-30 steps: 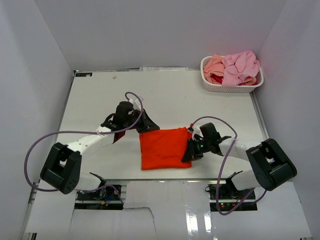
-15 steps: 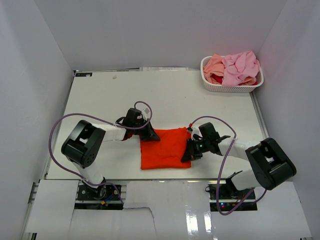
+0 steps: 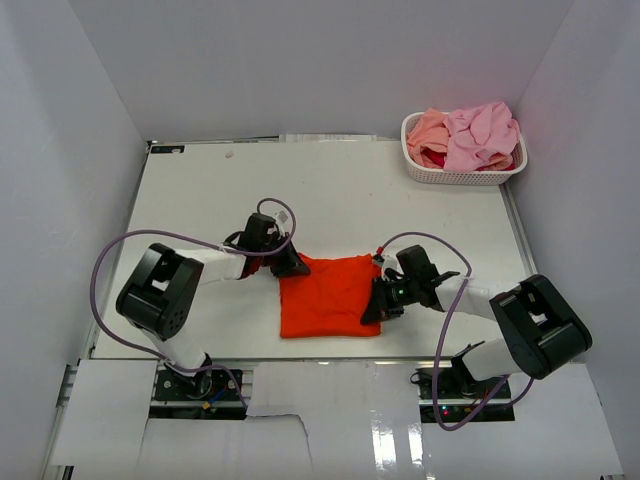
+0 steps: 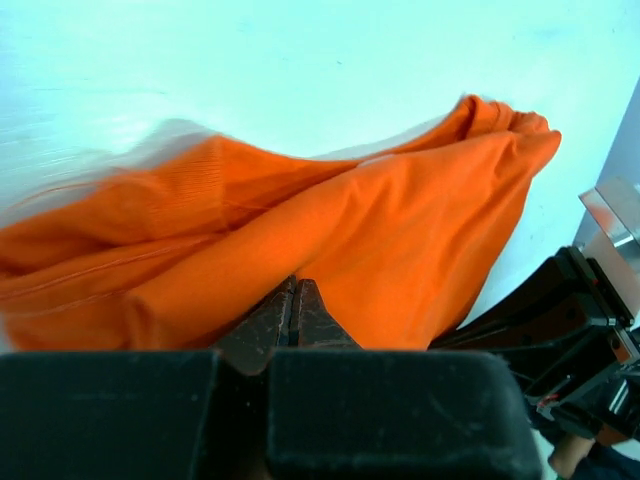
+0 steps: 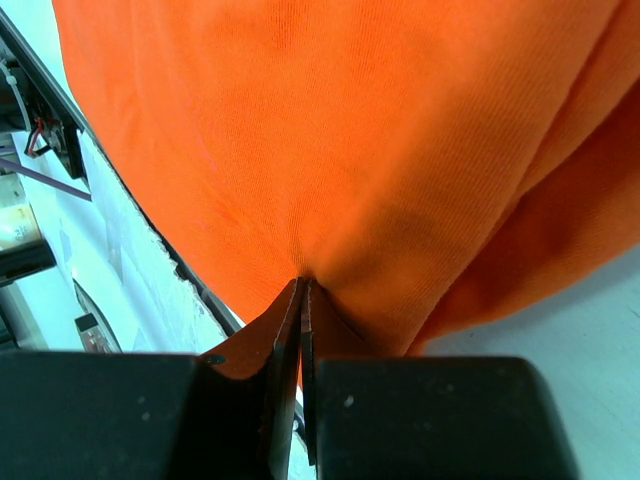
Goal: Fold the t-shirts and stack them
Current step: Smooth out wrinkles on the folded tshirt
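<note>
Left wrist view: the left gripper (image 4: 296, 287) has its jaws pressed together on a fold of the orange shirt (image 4: 400, 230). The right gripper (image 5: 302, 283) pinches the opposite edge, and the cloth puckers at its tips. From above, the shirt lies folded on the white table (image 3: 350, 190) between both arms, near the front edge. Pink shirts (image 3: 480, 135) fill the basket (image 3: 462, 178) in the far right corner.

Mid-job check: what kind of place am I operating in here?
Likely a lab test cell: white table boxed in by plain white panels, left arm and right arm bolted at its near edge, an orange t-shirt laid out, a white basket of pink shirts in the far corner.
</note>
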Available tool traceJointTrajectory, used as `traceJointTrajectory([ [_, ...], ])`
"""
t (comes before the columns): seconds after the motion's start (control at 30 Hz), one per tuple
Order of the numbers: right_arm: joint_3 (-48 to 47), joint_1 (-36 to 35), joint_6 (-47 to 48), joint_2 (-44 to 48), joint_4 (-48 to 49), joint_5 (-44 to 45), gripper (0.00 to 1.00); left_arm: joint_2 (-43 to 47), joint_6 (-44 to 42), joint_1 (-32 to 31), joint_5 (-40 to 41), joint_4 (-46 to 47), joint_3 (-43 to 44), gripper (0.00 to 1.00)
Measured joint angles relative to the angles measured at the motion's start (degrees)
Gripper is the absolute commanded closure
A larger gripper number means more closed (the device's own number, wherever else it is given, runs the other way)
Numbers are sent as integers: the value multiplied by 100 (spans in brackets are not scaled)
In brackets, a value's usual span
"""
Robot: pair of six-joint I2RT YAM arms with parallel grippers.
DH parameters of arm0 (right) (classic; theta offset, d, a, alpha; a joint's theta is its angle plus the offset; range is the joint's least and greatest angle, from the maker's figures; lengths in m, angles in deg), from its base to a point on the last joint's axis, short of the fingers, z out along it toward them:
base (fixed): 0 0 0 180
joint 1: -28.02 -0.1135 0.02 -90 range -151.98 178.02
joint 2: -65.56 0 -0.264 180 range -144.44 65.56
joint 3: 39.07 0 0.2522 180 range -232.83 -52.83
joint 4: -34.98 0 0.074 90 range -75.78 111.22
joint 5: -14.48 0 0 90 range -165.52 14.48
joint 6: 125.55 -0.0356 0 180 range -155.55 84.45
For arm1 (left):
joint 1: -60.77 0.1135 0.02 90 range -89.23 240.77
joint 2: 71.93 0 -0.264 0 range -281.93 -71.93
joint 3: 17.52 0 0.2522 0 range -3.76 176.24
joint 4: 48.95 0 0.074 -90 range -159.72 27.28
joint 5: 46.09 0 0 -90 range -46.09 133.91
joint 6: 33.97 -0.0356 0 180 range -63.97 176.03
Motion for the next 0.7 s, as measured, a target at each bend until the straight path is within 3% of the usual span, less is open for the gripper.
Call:
traceJointTrajectory([
  [0.3, 26, 0, -59, -22, 83, -9, 92, 730, -225, 315, 664, -723, -24, 100],
  [0.7, -50, -9, -72, -33, -22, 24, 92, 1075, -485, 866, 833, -1482, -35, 100],
])
